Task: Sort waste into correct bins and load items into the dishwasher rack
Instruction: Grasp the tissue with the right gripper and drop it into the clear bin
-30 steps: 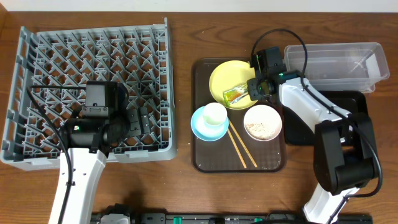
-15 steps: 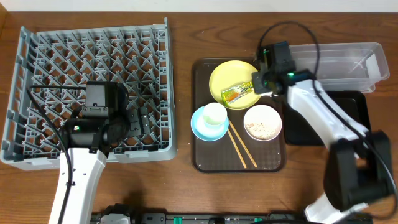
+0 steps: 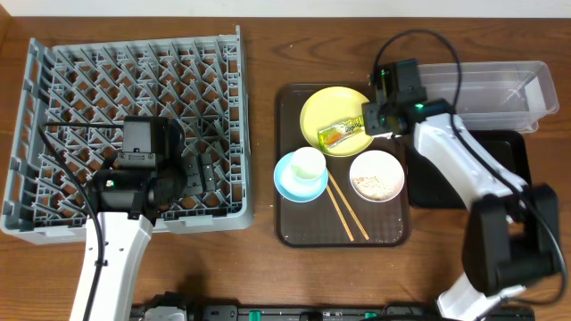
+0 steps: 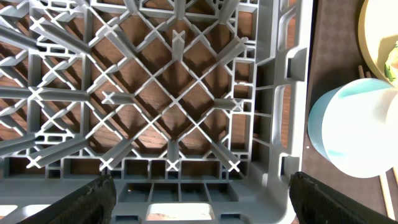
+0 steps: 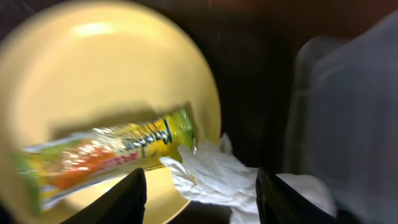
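Evidently the first try at the snack wrapper (image 5: 106, 155) has not taken. A second ago the right jaws sat over its end on the yellow plate (image 5: 74, 74). Since then the right arm (image 3: 451, 156) has straightened and drawn them back toward the plate's rim, with little change over the last half second. The wrapper has not left the plate; it lies flat just ahead of the right jaws, its near end reaching toward the gap between them. Those jaws stand spread with nothing pinched, though a crumpled white scrap (image 5: 211, 171) sits between them; whether it is tissue or film I cannot tell. The clear tub (image 5: 348, 87) is close off one side of them, so the carry should be short once the wrapper is held. My reading is that sorting has yet to begin and the grasp needs doing again, centred on the wrapper. The left jaws are spread wide and empty over the grey dishwasher rack (image 4: 186, 93), unmoved through all three overhead views. The light blue bowl (image 4: 348, 130) sits beyond them to one side.
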You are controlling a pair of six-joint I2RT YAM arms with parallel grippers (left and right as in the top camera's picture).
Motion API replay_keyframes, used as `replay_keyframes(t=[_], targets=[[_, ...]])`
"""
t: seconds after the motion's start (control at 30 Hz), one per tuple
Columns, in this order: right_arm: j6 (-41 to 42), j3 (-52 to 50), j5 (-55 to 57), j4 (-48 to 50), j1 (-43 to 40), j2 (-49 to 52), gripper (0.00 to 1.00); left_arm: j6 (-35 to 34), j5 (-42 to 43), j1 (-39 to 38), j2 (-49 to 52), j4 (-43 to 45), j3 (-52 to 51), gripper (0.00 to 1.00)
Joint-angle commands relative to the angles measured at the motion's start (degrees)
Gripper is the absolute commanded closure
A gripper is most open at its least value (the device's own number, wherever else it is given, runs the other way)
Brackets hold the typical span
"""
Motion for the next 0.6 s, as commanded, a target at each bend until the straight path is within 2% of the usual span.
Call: replay_keyframes(t=[0.0,0.1,0.13,0.2,0.23,0.27,0.4,0.57], targets=[[0.11,-0.13,0.31,1.01,0.68,3.76,0.45,-0.09,-0.09,-0.17,0.07,0.00,1.16,0.09],[0.11,-0.13,0.48,3.02,0.70,6.27,0.46,-0.09,-0.09,-0.17,0.07,0.02,1.16,0.09],[0.11,-0.13,0.48,3.39,0.70,6.78,0.51,-0.09,-0.09,-0.17,0.07,0.02,1.16,0.10],[0.11,-0.13,0.48,3.23,0.70,6.97,0.74,-0.09,-0.09,-0.17,0.07,0.02,1.16,0.10],[0.13,-0.11,0.48,3.06,0.70,6.84,0.90,-0.07,-0.09,-0.17,0.07,0.00,1.16,0.10],[0.13,-0.11,0.48,2.71,0.70,6.21,0.97,-0.09,-0.09,-0.17,0.07,0.00,1.16,0.10],[0.11,0.02,0.50,2.27,0.68,2.58,0.99,-0.07,-0.09,-0.17,0.07,0.02,1.16,0.09],[0.09,0.02,0.50,2.14,-0.15,-7.06,0.99,-0.09,-0.09,-0.17,0.07,0.02,1.16,0.10]])
